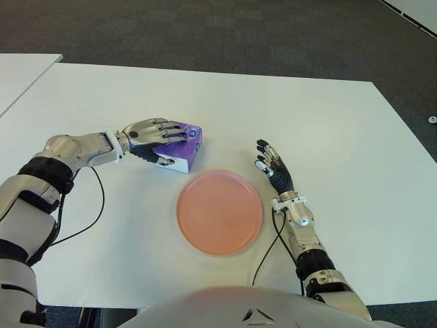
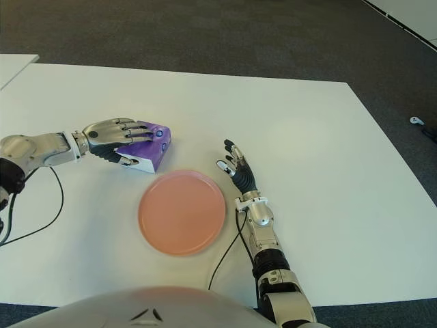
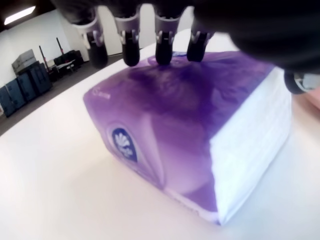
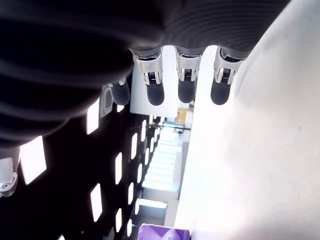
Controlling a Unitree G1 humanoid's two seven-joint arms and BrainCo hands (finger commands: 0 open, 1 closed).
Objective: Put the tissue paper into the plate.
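One purple soft pack of tissue paper (image 1: pixel 179 145) sat on the white table (image 1: pixel 341 137) just beyond the round salmon-pink plate (image 1: pixel 220 212), off its far left rim and clear of it. And we had our left hand (image 1: pixel 151 135) right on that pack: four fingers (image 3: pixel 130 47) were laid across its purple top, thumb down at the white end face, but the hand was open, not clamped around it. From the left wrist camera we saw the pack's underside flat on the tabletop, not lifted. The plate itself held nothing.

Over on the plate's right side, just beside its rim, we kept our right hand (image 1: pixel 274 167) out of it, with fingers (image 4: pixel 186 87) straight and slightly spread, gripping nothing. A thin black cable (image 1: pixel 266 249) ran along the table from that wrist, close to the plate's right edge.
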